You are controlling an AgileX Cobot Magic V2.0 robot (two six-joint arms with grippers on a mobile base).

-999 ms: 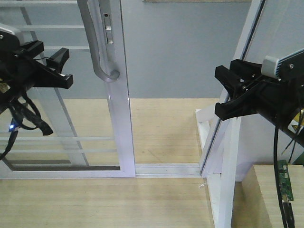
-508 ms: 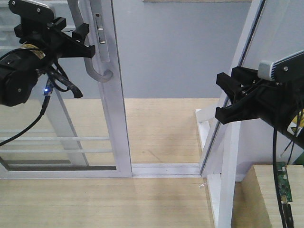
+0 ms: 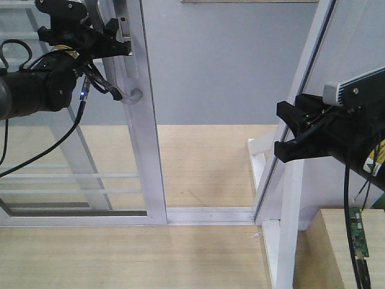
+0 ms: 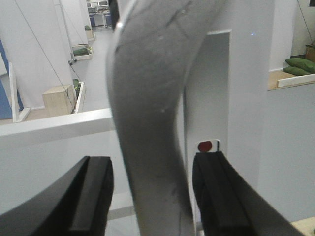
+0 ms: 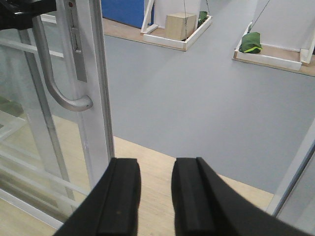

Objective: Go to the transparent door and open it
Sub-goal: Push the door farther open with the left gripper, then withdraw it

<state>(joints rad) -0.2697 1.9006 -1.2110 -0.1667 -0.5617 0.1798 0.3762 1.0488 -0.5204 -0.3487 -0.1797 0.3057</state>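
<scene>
The front view looks down and forward from behind both sets of jaws, the left wrist view sits close with the curved grey metal pull handle (image 4: 147, 108) between its jaws, and the right wrist view shares that handle, far ahead-left of its jaws.

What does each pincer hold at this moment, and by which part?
Nothing is gripped. The left pincer stands open around the shaft of the grey door handle, with a gap showing beside one finger. The right pincer is empty.

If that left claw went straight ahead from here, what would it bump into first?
The curved grey handle of the transparent door: it sits between the open jaws of the left gripper, apparently not yet touching. Depth is unclear.
</scene>
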